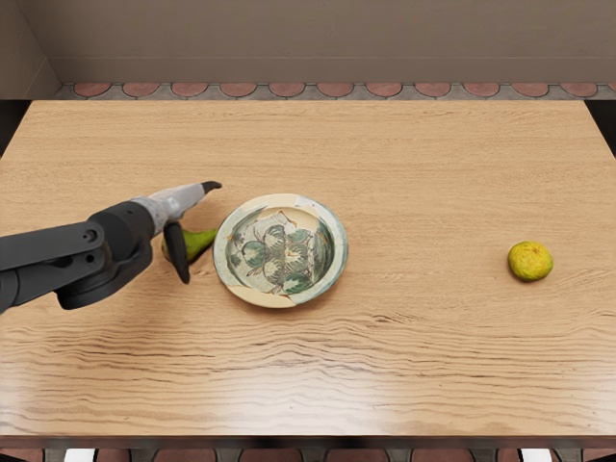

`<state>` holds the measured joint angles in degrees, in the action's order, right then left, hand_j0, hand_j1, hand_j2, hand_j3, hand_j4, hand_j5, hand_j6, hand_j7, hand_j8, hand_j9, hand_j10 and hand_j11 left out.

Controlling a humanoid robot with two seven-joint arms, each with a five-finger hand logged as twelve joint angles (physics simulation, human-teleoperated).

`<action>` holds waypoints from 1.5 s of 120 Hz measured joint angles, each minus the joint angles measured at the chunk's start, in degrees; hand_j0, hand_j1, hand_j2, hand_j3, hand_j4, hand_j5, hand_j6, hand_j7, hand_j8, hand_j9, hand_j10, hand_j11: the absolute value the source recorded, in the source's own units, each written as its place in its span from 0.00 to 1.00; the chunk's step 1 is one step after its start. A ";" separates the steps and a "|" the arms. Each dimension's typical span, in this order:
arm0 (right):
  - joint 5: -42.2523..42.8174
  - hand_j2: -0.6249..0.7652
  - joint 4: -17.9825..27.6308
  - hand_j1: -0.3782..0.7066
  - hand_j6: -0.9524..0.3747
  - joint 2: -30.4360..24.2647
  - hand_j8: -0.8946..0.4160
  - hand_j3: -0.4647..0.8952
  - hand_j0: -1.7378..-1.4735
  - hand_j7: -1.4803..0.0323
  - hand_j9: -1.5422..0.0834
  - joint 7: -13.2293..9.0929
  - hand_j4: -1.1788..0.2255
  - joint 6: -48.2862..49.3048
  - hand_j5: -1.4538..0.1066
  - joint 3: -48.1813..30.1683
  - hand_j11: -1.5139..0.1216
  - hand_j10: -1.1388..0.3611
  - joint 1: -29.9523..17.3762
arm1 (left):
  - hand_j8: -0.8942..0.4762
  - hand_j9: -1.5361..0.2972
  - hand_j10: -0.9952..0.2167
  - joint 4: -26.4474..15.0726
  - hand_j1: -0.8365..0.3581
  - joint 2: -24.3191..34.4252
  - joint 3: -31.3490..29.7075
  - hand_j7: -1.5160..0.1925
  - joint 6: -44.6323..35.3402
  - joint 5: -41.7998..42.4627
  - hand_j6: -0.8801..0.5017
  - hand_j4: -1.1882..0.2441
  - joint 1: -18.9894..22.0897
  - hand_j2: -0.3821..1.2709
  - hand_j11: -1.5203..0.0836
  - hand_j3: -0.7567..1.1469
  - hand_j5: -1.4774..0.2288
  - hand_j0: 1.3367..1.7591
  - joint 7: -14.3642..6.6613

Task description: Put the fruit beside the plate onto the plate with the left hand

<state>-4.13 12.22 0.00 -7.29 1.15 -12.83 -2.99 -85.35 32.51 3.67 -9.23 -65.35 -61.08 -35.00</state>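
A round plate [234,265] with a green leaf pattern lies left of the table's centre. Just off its left rim lies a green fruit [201,240], partly hidden by my left hand [185,226]. The left arm comes in from the picture's left edge. One finger points toward the plate above the fruit, and the dark thumb hangs down in front of it. The fingers are spread around the fruit; no closed grasp shows. A second fruit, yellow-green and round [530,261], sits far to the right, well apart from the plate.
The wooden table [385,366] stretches wide around the plate. A wall with a tiled floor strip runs behind the far edge. The right arm does not show.
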 joint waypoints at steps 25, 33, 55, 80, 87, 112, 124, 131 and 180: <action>0.00 0.45 0.00 0.06 0.70 0.00 0.66 0.34 0.30 0.96 0.93 0.00 0.82 0.01 0.91 0.00 0.90 0.74 0.00 | 0.58 0.77 0.74 -0.03 0.90 0.53 0.05 0.82 -0.54 -1.06 0.57 0.76 0.24 0.24 0.87 0.40 0.79 0.76 0.00; 0.00 0.45 0.00 0.06 0.70 0.00 0.66 0.34 0.30 0.96 0.93 0.00 0.82 0.00 0.91 0.00 0.90 0.74 0.00 | 0.58 0.77 0.73 0.00 0.89 0.84 0.03 0.81 -1.34 -1.13 0.56 0.76 0.51 0.24 0.87 0.40 0.79 0.76 0.00; -0.01 0.45 0.00 0.06 0.70 0.00 0.66 0.34 0.30 0.96 0.93 0.00 0.82 0.01 0.91 -0.01 0.90 0.74 0.00 | 0.56 0.75 0.72 0.07 0.87 0.89 0.02 0.79 -2.25 -1.21 0.54 0.74 1.34 0.25 0.85 0.40 0.77 0.76 0.00; -0.01 0.45 0.00 0.06 0.70 0.00 0.66 0.34 0.30 0.96 0.93 0.00 0.82 0.03 0.91 0.00 0.90 0.74 0.00 | 0.53 0.73 0.69 0.46 0.84 0.89 0.02 0.77 -2.58 -2.59 0.52 0.72 1.67 0.25 0.82 0.40 0.75 0.76 0.00; 0.00 0.45 0.00 0.06 0.70 0.00 0.66 0.34 0.30 0.96 0.93 0.00 0.82 0.01 0.91 0.00 0.90 0.74 0.00 | 0.53 0.72 0.68 0.53 0.82 0.89 0.02 0.76 -2.61 -2.83 0.51 0.71 1.67 0.25 0.81 0.40 0.74 0.76 0.00; -0.02 0.45 0.00 0.06 0.70 0.00 0.66 0.34 0.30 0.96 0.93 0.00 0.82 0.01 0.91 0.00 0.90 0.74 0.00 | 0.51 0.70 0.66 0.68 0.80 0.71 -0.02 0.74 -3.90 -3.85 0.49 0.69 2.11 0.26 0.79 0.40 0.72 0.76 0.00; -0.01 0.45 0.00 0.06 0.70 0.00 0.66 0.34 0.30 0.96 0.93 0.00 0.82 0.01 0.91 0.00 0.90 0.74 0.00 | 0.50 0.69 0.65 0.70 0.80 0.72 -0.05 0.73 -4.18 -4.14 0.49 0.69 2.20 0.26 0.78 0.40 0.71 0.76 0.00; -0.02 0.45 0.00 0.06 0.70 0.00 0.66 0.34 0.30 0.96 0.93 0.00 0.82 0.00 0.91 0.00 0.90 0.74 0.00 | 0.50 0.69 0.65 0.70 0.80 0.71 -0.06 0.73 -4.29 -4.29 0.49 0.68 2.28 0.26 0.78 0.40 0.71 0.76 0.00; -0.01 0.45 0.00 0.06 0.70 0.00 0.66 0.34 0.30 0.96 0.93 0.00 0.82 0.02 0.91 0.00 0.90 0.74 0.00 | 0.46 0.65 0.60 0.64 0.76 0.63 -0.01 0.68 -4.69 -6.04 0.44 0.64 2.64 0.28 0.73 0.40 0.66 0.76 -0.01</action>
<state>-4.14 12.22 0.00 -7.29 1.16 -12.84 -2.99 -84.70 33.14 3.65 -13.91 -71.39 -58.45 -35.01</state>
